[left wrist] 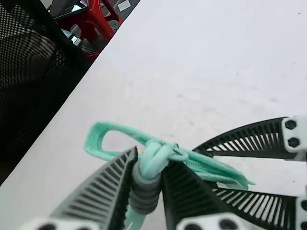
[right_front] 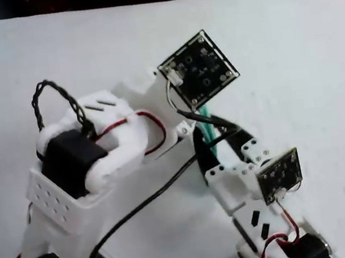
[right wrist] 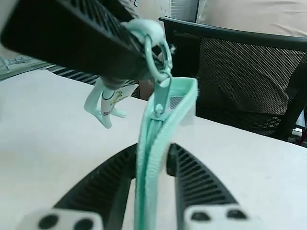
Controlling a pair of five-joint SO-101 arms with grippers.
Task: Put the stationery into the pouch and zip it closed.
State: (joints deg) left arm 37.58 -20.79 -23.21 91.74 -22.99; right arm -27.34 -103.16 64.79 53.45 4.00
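The mint green pouch (right wrist: 168,103) hangs on edge between the two grippers above the white table (right_front: 310,50). My right gripper (right wrist: 152,155) is shut on the pouch's edge, just under the slider (right wrist: 158,112). The zip line running from the slider toward my fingers looks closed. My left gripper (left wrist: 148,160) is shut on the mint zipper pull cord (left wrist: 156,160), whose loop (left wrist: 103,141) sticks out past the fingertips. In the high view a sliver of the pouch (right_front: 205,121) shows between the two wrist camera boards. The right arm's ribbed fingers (left wrist: 254,139) show beside the pouch in the left wrist view.
A black mesh chair (right wrist: 240,72) stands beyond the table's far edge, and a red frame (left wrist: 91,24) sits on the floor by it. Black and red cables (right_front: 145,204) trail across the arms. White tabletop (left wrist: 216,57) spreads around the grippers.
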